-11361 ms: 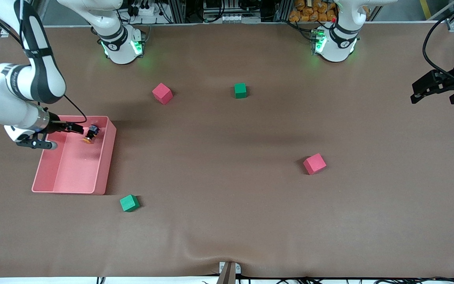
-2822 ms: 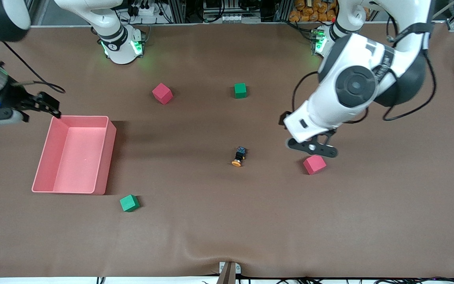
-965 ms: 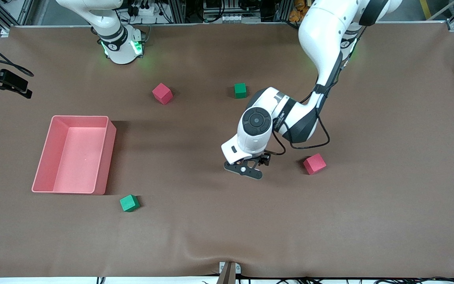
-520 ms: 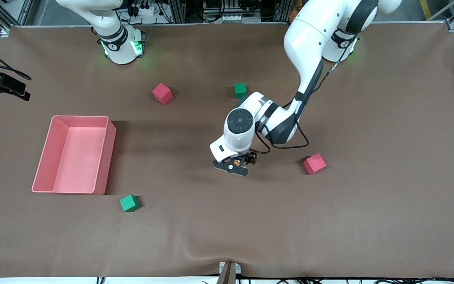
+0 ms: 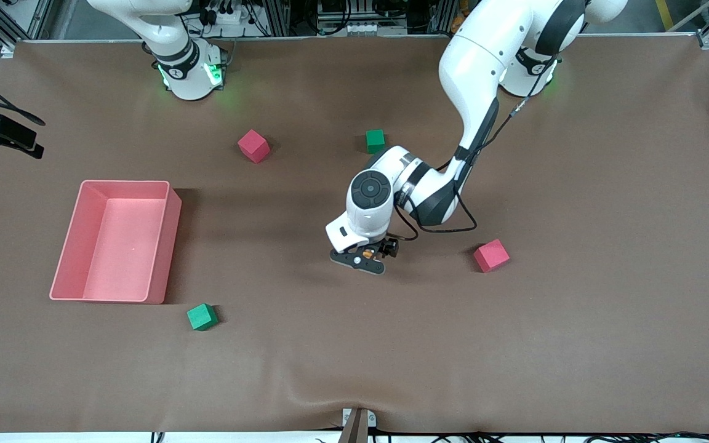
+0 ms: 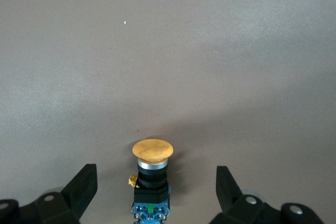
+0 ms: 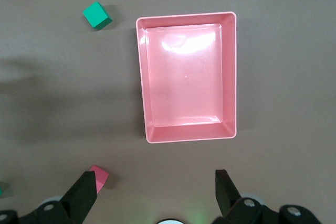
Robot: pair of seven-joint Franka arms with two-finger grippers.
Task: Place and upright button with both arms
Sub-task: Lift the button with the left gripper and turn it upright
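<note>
The button [image 6: 151, 178] lies on its side on the table, midway between the wide-spread jaws of the left gripper [image 6: 155, 192], untouched. Grasp step pending: descend, close, tip upright. The right gripper [image 7: 156, 195], jaws wide, waits high above the pink bin [image 7: 228, 77].

Brown-covered table [image 5: 576, 344], cluttered equipment racks [image 5: 342, 15]

button [image 6: 151, 179] lying on table [image 6: 168, 51], between spread left pincer [image 6: 156, 192] fingers
</note>
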